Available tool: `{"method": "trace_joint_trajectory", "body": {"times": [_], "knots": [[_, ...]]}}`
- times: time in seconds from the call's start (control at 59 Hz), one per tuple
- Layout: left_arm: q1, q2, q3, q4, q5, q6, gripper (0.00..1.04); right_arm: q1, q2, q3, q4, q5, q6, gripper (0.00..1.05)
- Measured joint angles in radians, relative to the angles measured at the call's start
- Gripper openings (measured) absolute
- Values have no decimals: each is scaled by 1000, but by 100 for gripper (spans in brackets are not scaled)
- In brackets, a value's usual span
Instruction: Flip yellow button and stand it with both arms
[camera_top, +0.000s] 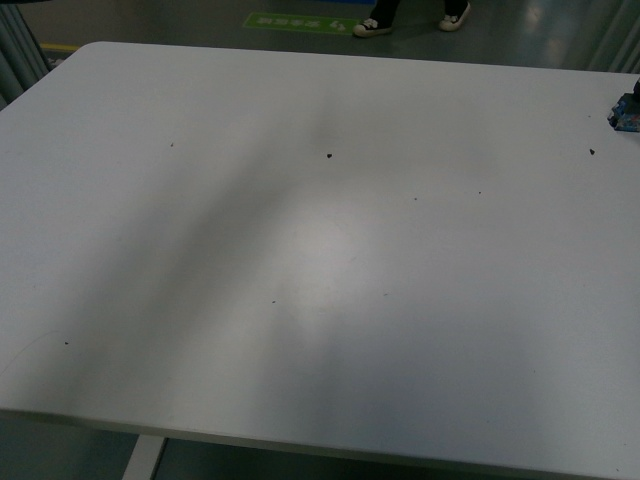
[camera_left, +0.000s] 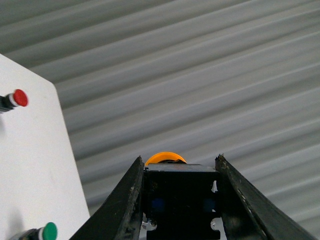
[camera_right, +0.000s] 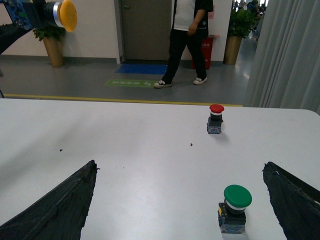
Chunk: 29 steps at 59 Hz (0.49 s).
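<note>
In the left wrist view my left gripper (camera_left: 179, 162) is shut on the yellow button (camera_left: 179, 197): its black contact block fills the space between the two fingers and the orange-yellow cap peeks out beyond it, held off the table. The right wrist view shows the same yellow button (camera_right: 64, 15) held in the air at the far left, cap sideways. My right gripper (camera_right: 180, 170) is open and empty, low over the white table (camera_right: 125, 150). The front view shows neither arm.
A red-capped switch (camera_right: 215, 118) stands upright far on the table and a green-capped switch (camera_right: 235, 207) stands close between my right fingers. Both show in the left wrist view, the red one (camera_left: 15, 99) and the green one (camera_left: 44, 233). A person walks beyond the table. The red switch's blue base (camera_top: 628, 112) sits at the front view's right edge.
</note>
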Motion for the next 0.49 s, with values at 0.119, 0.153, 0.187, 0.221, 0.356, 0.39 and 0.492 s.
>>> {"method": "trace_joint_trajectory", "body": {"times": [0.119, 0.153, 0.187, 0.221, 0.356, 0.39, 0.492], "knots": [[-14, -10, -17, 129, 5, -69, 35, 0, 0, 0, 0, 0, 0, 97], [-19, -11, -17, 152, 6, -77, 35, 0, 0, 0, 0, 0, 0, 97], [-25, -13, -16, 152, 6, -79, 35, 0, 0, 0, 0, 0, 0, 97], [-33, -14, -16, 149, 6, -91, 35, 0, 0, 0, 0, 0, 0, 97], [-63, -12, -6, 125, 14, -99, 35, 0, 0, 0, 0, 0, 0, 97], [-67, -12, -5, 109, 15, -100, 35, 0, 0, 0, 0, 0, 0, 97], [-75, -12, -4, 110, 32, -93, 35, 0, 0, 0, 0, 0, 0, 97]]}}
